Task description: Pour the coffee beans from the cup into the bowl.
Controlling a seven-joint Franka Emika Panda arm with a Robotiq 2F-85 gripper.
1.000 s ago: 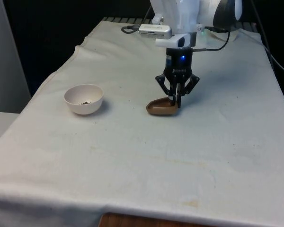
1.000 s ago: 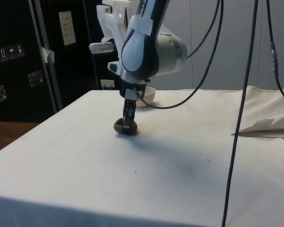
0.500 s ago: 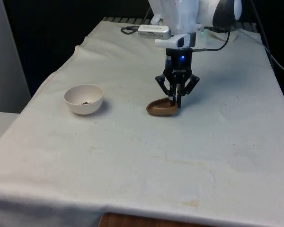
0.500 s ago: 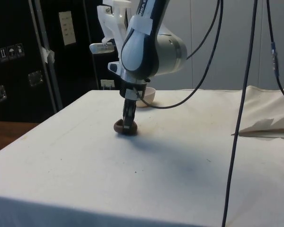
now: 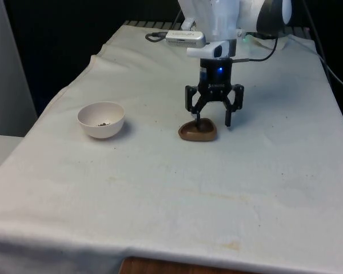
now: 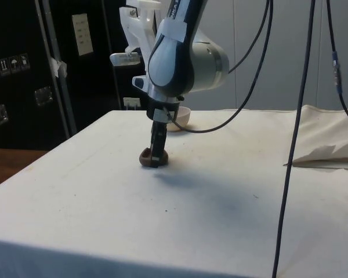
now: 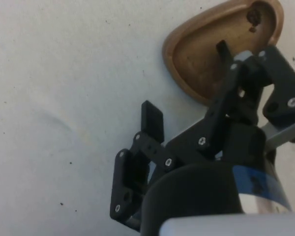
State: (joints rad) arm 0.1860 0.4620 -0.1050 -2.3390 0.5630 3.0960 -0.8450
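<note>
1. The gripper (image 5: 212,121) hangs just above the white cloth (image 5: 160,188) with its jaws spread wide and released, holding nothing; the side view shows the gripper (image 6: 156,155) straight over the cup.
2. In the wrist view the gripper (image 7: 187,83) has one finger (image 7: 152,120) over bare cloth, clear of the cup, while the other finger (image 7: 223,51) sits over the cup's hollow; contact there cannot be told.
3. The brown cup (image 5: 198,131) sits upright on the cloth, directly below the jaws and slightly offset towards one finger, so that it is not centred between them.
4. In the wrist view the cup (image 7: 206,54) is a pear-shaped shell with its open mouth facing up towards the jaws. Its long axis runs roughly along the line from one finger to the other, the broader end pointing to the finger over the cloth and the narrower end lying past the other finger.
5. A few dark beans sit inside the narrower end.
6. Well apart from the jaws, towards the front view's left, a white bowl (image 5: 101,119) stands upright on the cloth with a few dark coffee beans (image 5: 103,123) in its bottom.
</note>
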